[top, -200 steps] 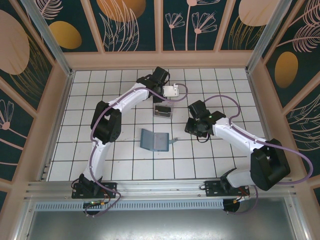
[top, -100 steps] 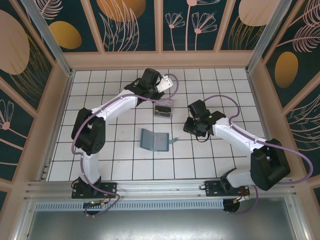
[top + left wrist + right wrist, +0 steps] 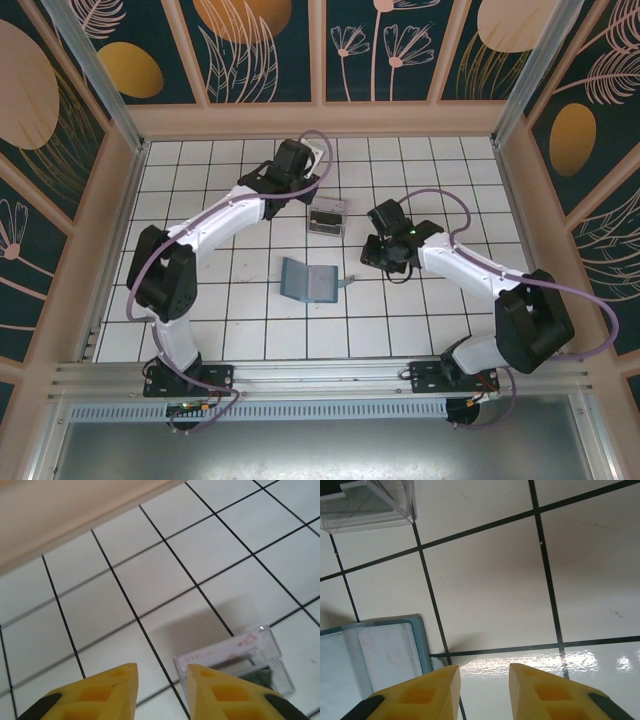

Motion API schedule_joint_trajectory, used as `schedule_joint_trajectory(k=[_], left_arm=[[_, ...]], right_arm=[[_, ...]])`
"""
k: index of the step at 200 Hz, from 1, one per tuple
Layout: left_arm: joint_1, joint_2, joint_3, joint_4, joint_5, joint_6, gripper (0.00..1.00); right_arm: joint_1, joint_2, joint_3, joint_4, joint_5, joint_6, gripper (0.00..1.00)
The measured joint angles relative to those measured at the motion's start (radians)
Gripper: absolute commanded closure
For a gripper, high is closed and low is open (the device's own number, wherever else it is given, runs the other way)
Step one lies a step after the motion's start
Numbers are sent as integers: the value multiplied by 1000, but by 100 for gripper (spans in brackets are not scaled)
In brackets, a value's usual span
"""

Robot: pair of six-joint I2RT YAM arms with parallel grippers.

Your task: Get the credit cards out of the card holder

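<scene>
**Current state, with changes since the earlier frames**

1. Card holder (image 3: 308, 280): lies open and flat on the tiled floor (image 3: 250, 320) at the centre of the top view. Its position is unchanged. In the right wrist view its teal edge and grey pockets occupy the lower left corner (image 3: 380, 650).
2. Clear tray (image 3: 327, 217): stands just above the holder in the top view, one tile apart from it, also unchanged. A dark card (image 3: 325, 219) lies inside it (its details are too small to read).
3. A thin grey strip (image 3: 350, 283) lies just right of the holder. Whether it is a card cannot be told.
4. Left gripper (image 3: 161, 667): the jaws stand narrowly parted with bare floor between them, gripping nothing. The tray corner sits at the lower right of its wrist view (image 3: 250, 647). A second ago this gripper was directly above the tray. It has since drawn away to the upper left of it, and the left arm's elbow has swung towards the left edge of the frame.
5. Right gripper (image 3: 484, 672): the jaws are narrowly parted and empty, over the floor just right of the holder. The wrist has shifted slightly left.
</scene>
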State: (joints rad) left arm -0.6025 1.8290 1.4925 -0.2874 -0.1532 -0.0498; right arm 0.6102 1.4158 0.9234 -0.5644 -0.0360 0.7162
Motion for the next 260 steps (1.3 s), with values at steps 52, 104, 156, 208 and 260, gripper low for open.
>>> schedule_joint_trajectory(k=[52, 104, 156, 208, 260], left_arm=[[0, -61, -44, -5, 133, -294, 72], [0, -61, -89, -42, 368, -514, 70], [-27, -111, -253, -55, 468, -656, 71], [-60, -177, -372, -46, 536, -743, 71], [-79, -178, -427, -47, 565, -780, 71]], right_arm=[[32, 27, 15, 8, -18, 3, 68], [33, 32, 15, 10, -18, 3, 68], [33, 40, 21, 16, -18, -1, 68], [19, 61, 21, 37, -26, -16, 68], [10, 77, 21, 61, -37, -31, 68]])
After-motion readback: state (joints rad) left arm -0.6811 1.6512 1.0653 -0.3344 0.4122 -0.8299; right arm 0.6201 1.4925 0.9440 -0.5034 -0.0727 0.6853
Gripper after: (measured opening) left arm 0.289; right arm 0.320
